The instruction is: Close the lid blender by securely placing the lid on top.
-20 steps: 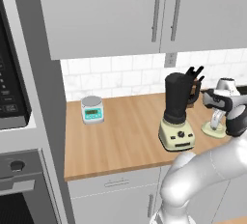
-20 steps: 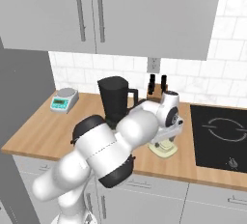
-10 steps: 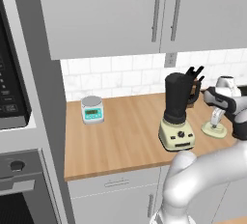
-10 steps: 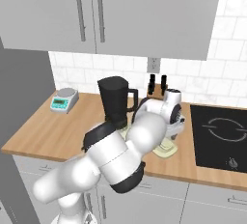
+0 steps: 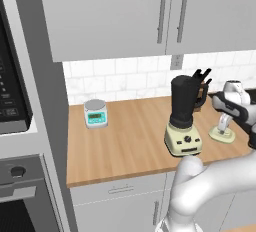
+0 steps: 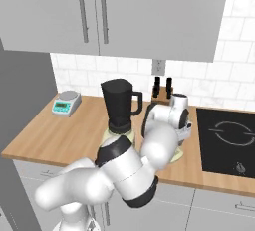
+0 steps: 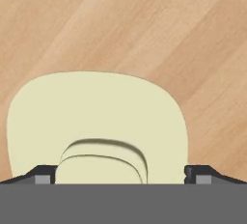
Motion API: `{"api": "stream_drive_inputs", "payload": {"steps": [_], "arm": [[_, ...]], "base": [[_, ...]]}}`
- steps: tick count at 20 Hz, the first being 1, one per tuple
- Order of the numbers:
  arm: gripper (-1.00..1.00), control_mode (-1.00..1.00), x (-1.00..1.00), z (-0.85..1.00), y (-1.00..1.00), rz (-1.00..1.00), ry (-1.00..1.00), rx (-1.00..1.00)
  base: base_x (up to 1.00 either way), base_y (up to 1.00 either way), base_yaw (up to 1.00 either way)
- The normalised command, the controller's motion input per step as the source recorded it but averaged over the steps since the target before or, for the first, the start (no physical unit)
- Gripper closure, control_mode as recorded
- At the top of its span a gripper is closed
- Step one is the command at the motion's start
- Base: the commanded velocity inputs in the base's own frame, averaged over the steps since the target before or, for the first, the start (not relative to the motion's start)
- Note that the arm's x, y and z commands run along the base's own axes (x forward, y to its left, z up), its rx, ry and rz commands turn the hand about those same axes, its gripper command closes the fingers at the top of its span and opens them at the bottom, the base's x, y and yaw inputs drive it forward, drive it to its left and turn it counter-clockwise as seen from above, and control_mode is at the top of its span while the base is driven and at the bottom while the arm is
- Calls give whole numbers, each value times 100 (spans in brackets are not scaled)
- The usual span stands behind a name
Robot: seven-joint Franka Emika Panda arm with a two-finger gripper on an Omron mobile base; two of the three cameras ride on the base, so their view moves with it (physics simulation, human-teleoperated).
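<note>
Directly below my hand, the lid [image 7: 96, 121] lies flat on the wooden counter [image 5: 130, 136], a pale cream-yellow disc with its raised knob [image 7: 99, 165] sitting between my two fingertips [image 7: 41, 175]. My fingers are spread wide, one tip on each side of the knob and both apart from it, so I am holding nothing. In the left base view the lid [image 5: 222, 135] rests near the counter's front edge, just beside the blender [image 5: 184, 117] on its right, and my gripper [image 5: 223, 125] comes down onto it from above.

The blender stands upright, its dark jar [image 6: 118, 104] open at the top with the handle turned toward the lid's side, on a cream base [image 5: 183, 140] with a dark knob and buttons facing forward. From the right base view my own white forearm covers most of the lid; only a sliver of its rim [image 6: 174, 158] peeks out beneath my wrist, between the blender and the black cooktop [image 6: 226, 143].

Behind the blender, against the white tiled wall, a block of dark-handled knives [image 6: 163, 86] stands below a wall outlet [image 6: 158, 67]. Well apart to the left, a small grey scale [image 5: 95, 113] with a teal display sits near the wall. Grey cabinets [image 5: 150, 11] hang overhead, and an oven [image 5: 15, 191] is built in at the far left.
</note>
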Motion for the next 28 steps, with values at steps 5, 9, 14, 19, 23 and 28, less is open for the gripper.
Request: {"api": "stream_drive_inputs", "payload": {"steps": [5,9,14,19,23,28], "arm": [[100,-100,-3,-26,0,0,1,-3],[100,-100,-19,-34,-4,0,3,-5],[100,-100,0,-4,-1,0,0,0],[100,-100,-15,19,-16,0,-3,4],[100,-100,-42,87,-50,0,-19,18],[100,-100,-37,100,-52,0,-24,21]], "base": [[0,0,0],[0,0,0],[0,0,0],[0,0,0],[0,0,0],[0,0,0]]}}
